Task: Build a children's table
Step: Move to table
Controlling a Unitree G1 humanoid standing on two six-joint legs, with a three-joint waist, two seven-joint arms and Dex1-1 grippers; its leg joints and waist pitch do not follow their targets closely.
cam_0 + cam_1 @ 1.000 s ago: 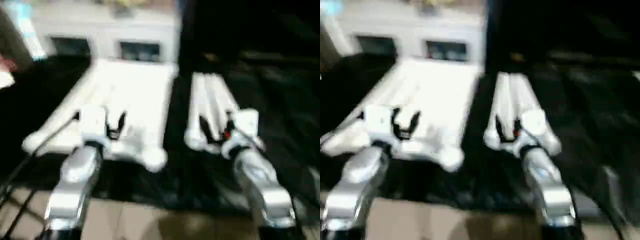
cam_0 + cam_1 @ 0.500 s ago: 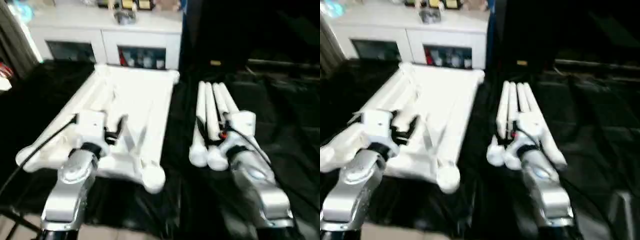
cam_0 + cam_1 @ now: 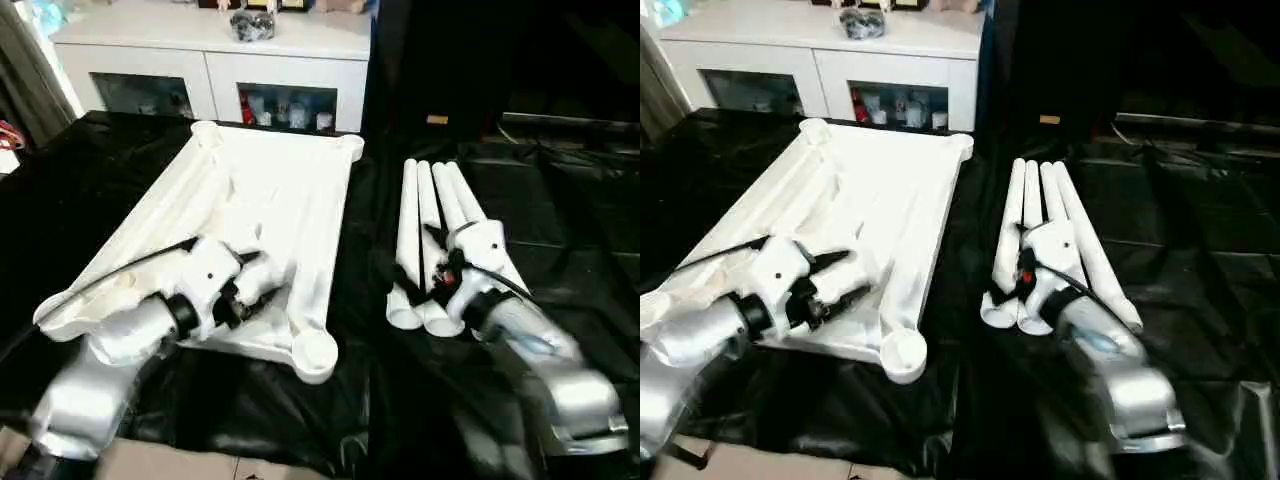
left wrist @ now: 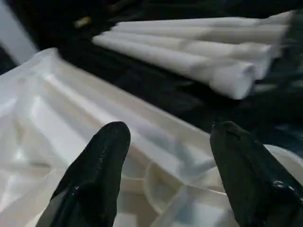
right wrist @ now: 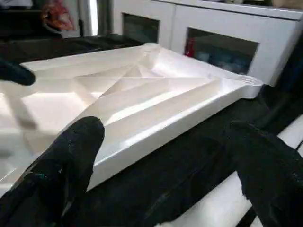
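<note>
Tabletop lies ribbed underside up on the black-covered work table, round sockets at its corners. Four legs lie side by side just to its right, apart from it, flared ends toward the robot.

Left gripper is over the near part of the tabletop, fingers parted with nothing between them; in the left wrist view they frame a near corner socket and the ribs beside it. A second ago this gripper pointed straight away from the robot; now it is turned inward, aiming across the tabletop toward the legs.

Right gripper sits over the near ends of the legs, jaws wide, nothing held. Its fingers in the right wrist view frame the tabletop's long edge and a strip of black cover. Earlier it pointed forward along the legs; now it is swung inward toward the tabletop.

The head view has steadied and risen: the white cabinet behind the table is plainer than before. Tabletop and legs have kept their places.
</note>
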